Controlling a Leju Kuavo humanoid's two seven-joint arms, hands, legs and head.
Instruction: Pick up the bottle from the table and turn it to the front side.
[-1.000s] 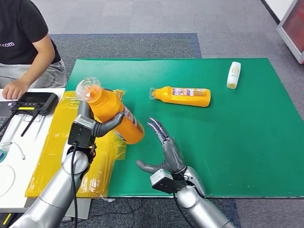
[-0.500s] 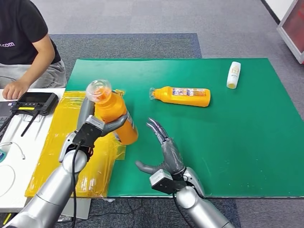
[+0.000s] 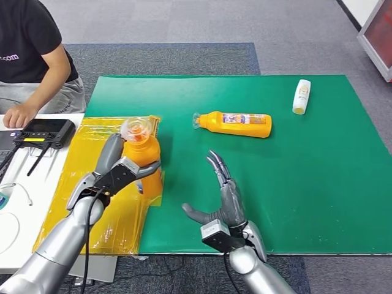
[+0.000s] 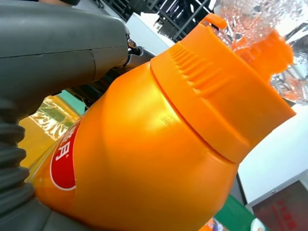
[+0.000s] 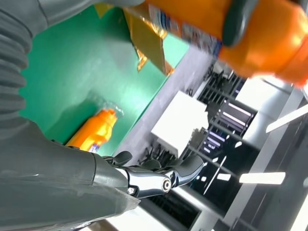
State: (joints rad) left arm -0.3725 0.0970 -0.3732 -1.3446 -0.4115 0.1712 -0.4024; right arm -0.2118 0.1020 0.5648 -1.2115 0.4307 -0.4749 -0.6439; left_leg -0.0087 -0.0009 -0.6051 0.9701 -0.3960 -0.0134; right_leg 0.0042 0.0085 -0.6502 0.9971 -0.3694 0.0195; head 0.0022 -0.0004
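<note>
My left hand (image 3: 121, 173) grips an orange bottle (image 3: 144, 154) with a clear cap, standing nearly upright over the yellow sheet (image 3: 74, 190) at the green mat's left edge. In the left wrist view the bottle (image 4: 152, 144) looms close, a red label on its side. My right hand (image 3: 225, 199) hovers open over the green mat (image 3: 277, 171), to the right of the held bottle, fingers spread and empty. In the right wrist view its fingers (image 5: 160, 178) are apart. A second orange bottle (image 3: 238, 124) lies on its side further back on the mat.
A small white bottle (image 3: 301, 96) lies at the mat's far right. A person (image 3: 32, 55) in black sits at the far left, a hand by a black controller (image 3: 44, 131) on the white table (image 3: 18, 202).
My left hand has turned the orange bottle from tilted to nearly upright and shifted it slightly right and down. My right hand moved a little to the right.
</note>
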